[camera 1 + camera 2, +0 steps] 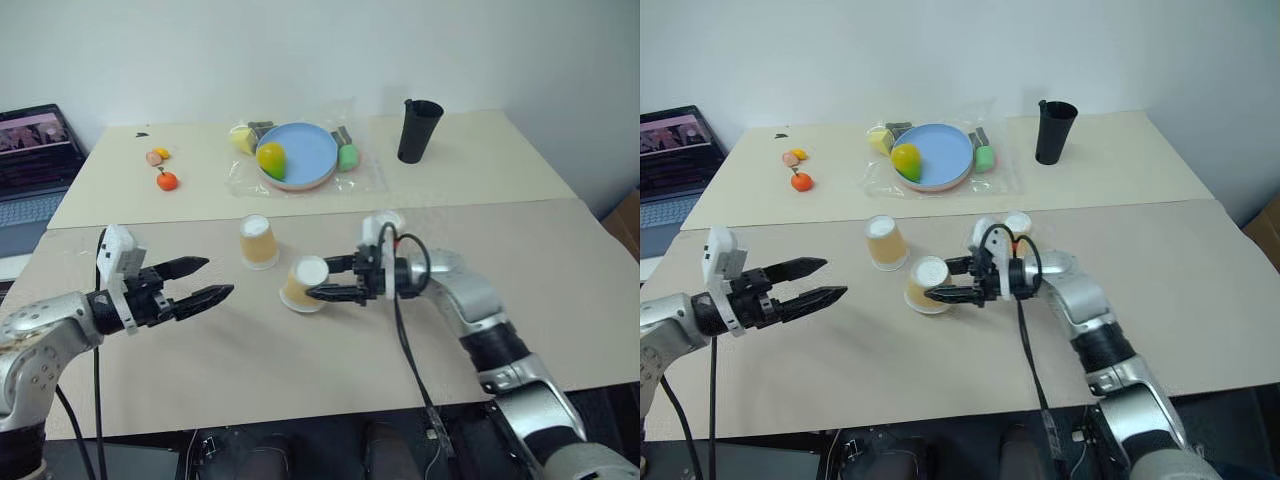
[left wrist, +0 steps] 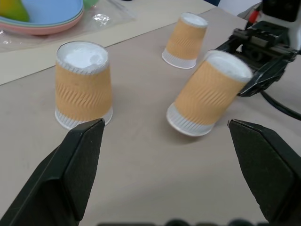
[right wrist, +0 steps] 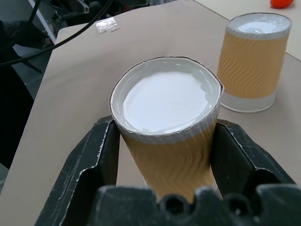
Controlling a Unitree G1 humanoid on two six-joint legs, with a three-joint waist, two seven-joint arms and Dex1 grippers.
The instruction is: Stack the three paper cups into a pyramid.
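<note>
Cups: I'm seeing three tan-orange paper cups, all upside down with white bases up, none stacked yet.
Held cup [image 1: 304,284]: I'm gripping this one near its base with the right gripper [image 1: 322,279]; it's tilting, its rim end leaning down toward the table, just beside the middle of the near table.
Second cup [image 1: 258,241]: it's standing upright on the table, close to the held cup, on the side toward my left arm.
Third cup [image 2: 186,35]: it's standing further back, partly hidden behind my right wrist in the head view.
Right fingers [image 3: 99,155]: I'm pinching them onto the two sides of the held cup, so they're narrowed onto it, not fully shut.
Left gripper [image 1: 208,280]: I'm holding it in the air over the near left of the table, fingers [image 2: 77,162] spread wide, nothing between them, pointing toward the cups.
Table [image 1: 300,370]: beige top.
Behind: a blue plate [image 1: 310,160] with fruit, and a black cup [image 1: 419,130] well apart.
</note>
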